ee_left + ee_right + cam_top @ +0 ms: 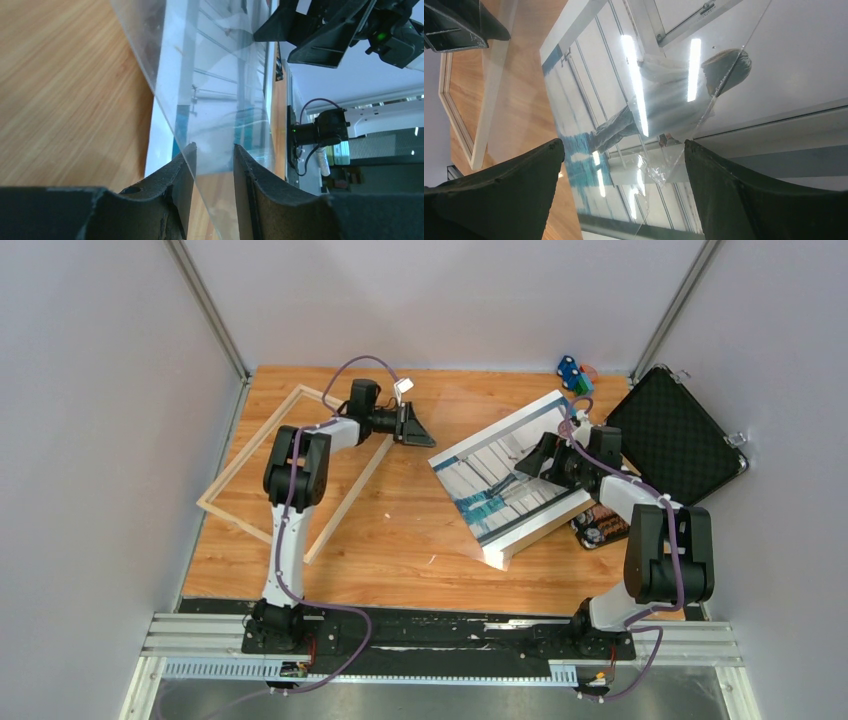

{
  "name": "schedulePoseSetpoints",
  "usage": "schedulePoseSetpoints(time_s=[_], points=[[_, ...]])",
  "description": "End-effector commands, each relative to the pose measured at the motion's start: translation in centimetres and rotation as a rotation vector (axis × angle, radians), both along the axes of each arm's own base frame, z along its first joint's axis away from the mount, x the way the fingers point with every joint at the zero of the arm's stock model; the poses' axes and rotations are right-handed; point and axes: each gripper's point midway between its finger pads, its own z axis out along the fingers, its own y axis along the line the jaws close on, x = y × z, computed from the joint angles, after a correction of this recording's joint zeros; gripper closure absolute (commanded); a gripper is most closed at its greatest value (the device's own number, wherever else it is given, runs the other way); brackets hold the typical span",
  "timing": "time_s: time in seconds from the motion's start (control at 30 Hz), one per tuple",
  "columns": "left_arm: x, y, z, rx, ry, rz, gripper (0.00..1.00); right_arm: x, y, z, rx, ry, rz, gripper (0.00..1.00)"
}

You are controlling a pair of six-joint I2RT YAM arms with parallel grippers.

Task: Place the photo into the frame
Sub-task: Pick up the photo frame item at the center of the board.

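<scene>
1. Your photo (500,490) is lying skewed on the table (400,540), a bit right of centre, print side up. You can make out the person and the teal band.
2. Your right gripper (527,460) is parked right over the photo's far half. In the right wrist view its jaws are spread wide with a clear sheet's edge running between them. The person in the print sits square in the gap, and I can't see either finger touching the print.
3. Your left gripper (425,430) is just off the photo's far-left corner, pointing toward it. In the left wrist view the jaws are only partly open, and a clear sheet (215,90) runs down through that gap. Its edge leans on one finger (182,175) while the other finger stands off it. So the sheet is inside the jaws, but it doesn't look pinched to me.
4. From that left wrist camera, the photo is out past the fingertips and only seen through the sheet. It isn't between the jaws.
5. The frame (248,448) is flat on the left side of the table, under your left arm, with bare wood showing through its opening. It's well apart from the photo.
6. An open black case (680,435) sits at the right edge, beside the right arm.
</scene>
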Motion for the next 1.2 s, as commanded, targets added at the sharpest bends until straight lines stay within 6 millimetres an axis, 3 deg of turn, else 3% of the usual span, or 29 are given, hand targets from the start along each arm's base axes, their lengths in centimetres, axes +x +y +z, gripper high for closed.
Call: schedulePoseSetpoints(time_s=[0.0, 0.1, 0.23, 0.43, 0.67, 0.9, 1.17], points=[[-1.6, -1.6, 4.3, -0.066, -0.077, -0.079, 0.57, -0.2, 0.4, -0.9, -0.007, -0.004, 0.022, 0.04], [-1.6, -1.8, 4.2, -0.059, -0.08, -0.071, 0.58, -0.2, 0.4, -1.0, -0.006, -0.001, 0.022, 0.04], [-1.5, -1.6, 3.9, -0.037, -0.099, -0.051, 0.67, -0.2, 0.4, -0.8, -0.004, -0.007, 0.025, 0.04], [-1.4, -1.3, 3.7, 0.013, -0.098, -0.011, 1.0, -0.2, 0.4, -0.1, -0.001, -0.025, 0.026, 0.03], [-1.4, -0.3, 5.6, 0.011, -0.082, 0.036, 1.0, 0.1, -0.2, 3.3, -0.003, -0.12, 0.015, 0.0], [-0.9, 2.2, 9.5, -0.076, -0.089, 0.104, 1.0, -0.9, -0.3, 6.8, -0.012, -0.234, 0.038, 0.0], [-3.8, 3.3, 13.6, -0.205, -0.087, 0.05, 1.0, -1.6, 0.7, 6.8, 0.034, -0.234, 0.101, 0.0]])
